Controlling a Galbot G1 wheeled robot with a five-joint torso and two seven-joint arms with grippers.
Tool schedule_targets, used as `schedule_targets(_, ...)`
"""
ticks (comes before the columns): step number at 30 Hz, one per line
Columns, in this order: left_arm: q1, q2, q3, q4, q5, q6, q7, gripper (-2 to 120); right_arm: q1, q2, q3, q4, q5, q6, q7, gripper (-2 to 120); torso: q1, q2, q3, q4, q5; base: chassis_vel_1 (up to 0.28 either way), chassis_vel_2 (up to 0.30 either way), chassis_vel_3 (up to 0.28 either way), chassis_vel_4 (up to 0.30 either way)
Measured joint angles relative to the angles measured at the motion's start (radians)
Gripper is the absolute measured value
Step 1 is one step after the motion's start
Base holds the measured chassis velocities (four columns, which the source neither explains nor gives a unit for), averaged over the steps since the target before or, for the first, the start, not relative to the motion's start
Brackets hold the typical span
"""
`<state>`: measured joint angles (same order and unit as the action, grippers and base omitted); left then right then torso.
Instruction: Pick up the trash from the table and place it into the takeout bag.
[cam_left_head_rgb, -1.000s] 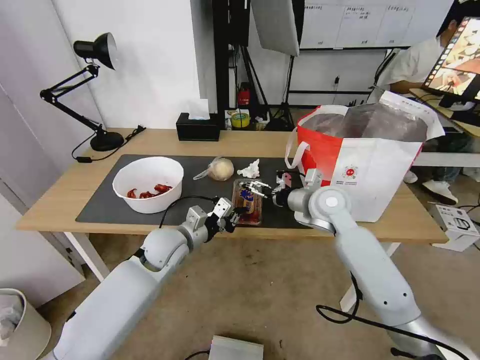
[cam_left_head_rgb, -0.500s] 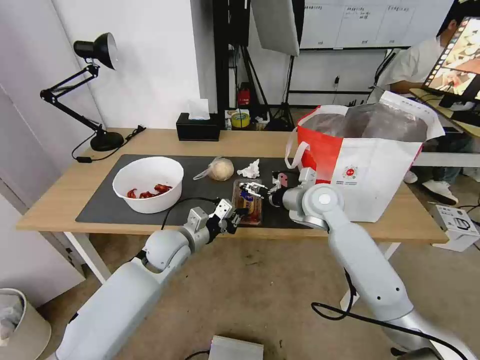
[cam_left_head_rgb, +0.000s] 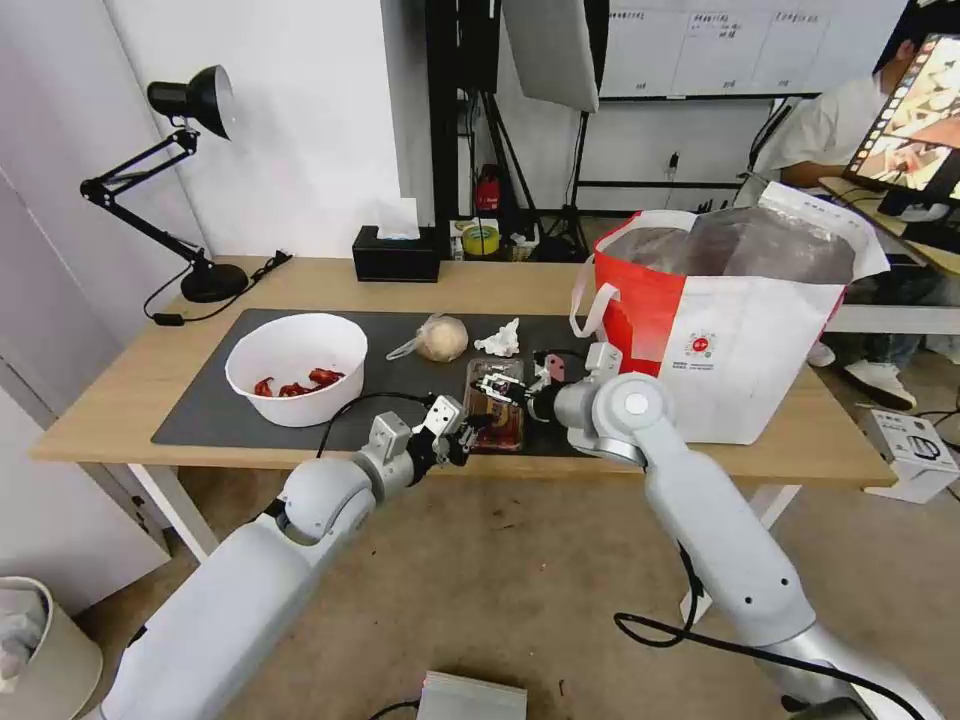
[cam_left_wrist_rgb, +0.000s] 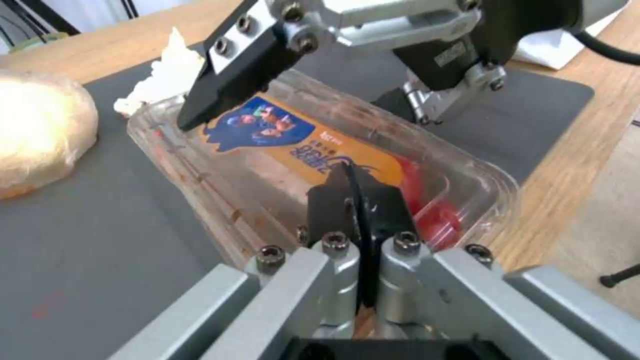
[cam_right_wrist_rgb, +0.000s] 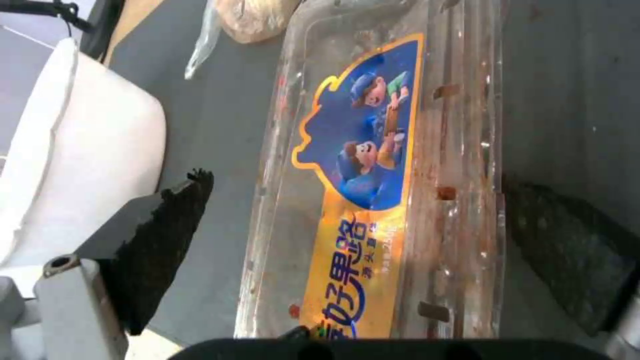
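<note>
Jaws spread wide, the right gripper (cam_left_head_rgb: 497, 384) is hanging over the clear plastic clamshell tray (cam_left_head_rgb: 494, 402), one black pad standing off each long side of it with a gap on both sides, as the right wrist view (cam_right_wrist_rgb: 393, 165) is showing. The left gripper (cam_left_head_rgb: 462, 432) is sitting at the tray's near end with its jaws pressed together; its dark tips (cam_left_wrist_rgb: 360, 200) are lying over the tray's near edge, and whether they are pinching the plastic cannot be told. The tray is lying flat on the dark grey mat (cam_left_head_rgb: 200, 410) near the front edge of the desk (cam_left_head_rgb: 120, 390), its blue and orange label facing up.

The crumpled white tissue (cam_left_head_rgb: 499, 339) and the tan ball wrapped in clear plastic (cam_left_head_rgb: 440, 338) are resting on the mat just behind the tray. The white round bowl (cam_left_head_rgb: 296, 367) with red scraps is sitting farther to the left. The takeout bag (cam_left_head_rgb: 720, 330) is standing open on the right part of the desk, just beside the right arm.
</note>
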<state>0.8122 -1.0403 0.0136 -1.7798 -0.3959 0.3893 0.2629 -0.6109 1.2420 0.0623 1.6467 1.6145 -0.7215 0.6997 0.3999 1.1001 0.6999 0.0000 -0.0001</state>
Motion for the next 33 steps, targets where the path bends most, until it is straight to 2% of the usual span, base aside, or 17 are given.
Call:
schedule_targets(3,-0.001,-0.001,0.001,0.0,0.0,0.0,0.0,0,0.001,0.0,-0.001,-0.001,0.001,0.0,0.0,99,0.0,0.0,0.0,0.0,0.0,0.0,0.0,0.0,0.0)
schedule_targets(5,-0.003,-0.003,0.004,0.0,-0.002,0.0,-0.001,0,0.002,0.001,-0.002,-0.006,0.002,0.0,0.001,89,0.0,0.0,0.0,-0.0002,0.0,0.0,0.0,0.0,0.0)
schedule_targets(6,-0.003,-0.003,0.004,0.0,-0.002,0.0,-0.001,0,0.002,0.001,-0.002,-0.006,0.002,0.0,0.001,89,0.0,0.0,0.0,-0.0002,0.0,0.0,0.0,0.0,0.0)
schedule_targets(13,-0.004,-0.001,0.004,-0.003,-0.005,-0.006,-0.001,0,-0.007,0.002,-0.001,-0.006,0.002,0.001,0.015,60,0.0,0.0,0.0,-0.0002,0.0001,0.0,0.0,0.0,0.0)
schedule_targets(14,-0.004,-0.001,0.004,-0.003,-0.005,-0.006,-0.001,0,-0.007,0.002,-0.001,-0.006,0.002,0.001,0.015,60,0.0,0.0,0.0,-0.0002,0.0001,0.0,0.0,0.0,0.0)
schedule_targets(17,-0.005,0.0,0.003,-0.006,-0.008,-0.009,-0.002,0,-0.012,0.0,0.001,-0.004,0.002,0.001,0.019,44,0.0,0.0,0.0,0.0001,0.0002,0.0,0.0,0.0,0.0)
schedule_targets(18,-0.005,0.0,0.003,-0.006,-0.008,-0.009,-0.002,0,-0.012,0.0,0.001,-0.004,0.002,0.001,0.019,44,0.0,0.0,0.0,0.0001,0.0002,0.0,0.0,0.0,0.0)
schedule_targets(23,-0.005,0.004,0.0,-0.011,-0.012,-0.011,-0.002,0,-0.015,0.0,0.009,-0.003,0.005,0.001,0.022,25,0.0,0.0,0.0,0.0001,0.0002,0.0,0.0,0.0,0.0)
schedule_targets(24,-0.005,0.004,0.0,-0.011,-0.012,-0.011,-0.002,0,-0.015,0.0,0.009,-0.003,0.005,0.001,0.022,25,0.0,0.0,0.0,0.0001,0.0002,0.0,0.0,0.0,0.0)
schedule_targets(26,-0.005,0.006,-0.003,-0.012,-0.015,-0.013,-0.003,0,-0.016,-0.001,0.012,-0.003,0.005,0.001,0.023,13,0.0,0.0,0.0,0.0001,0.0002,0.0,0.0,0.0,0.0)
schedule_targets(27,-0.005,0.006,-0.003,-0.012,-0.015,-0.013,-0.003,0,-0.016,-0.001,0.012,-0.003,0.005,0.001,0.023,13,0.0,0.0,0.0,0.0001,0.0002,0.0,0.0,0.0,0.0)
schedule_targets(29,-0.005,0.008,-0.004,-0.013,-0.02,-0.015,-0.003,0,-0.019,-0.001,0.015,-0.003,0.005,0.001,0.024,3,0.0,0.0,0.0,0.0004,0.0002,0.0,0.0,0.0,0.0)
schedule_targets(33,-0.003,0.008,-0.004,-0.021,-0.029,-0.015,-0.008,0,-0.028,-0.001,0.019,-0.002,0.005,0.001,0.023,0,0.0,0.0,0.0,0.0003,0.0002,0.0,0.0,0.0,0.0)
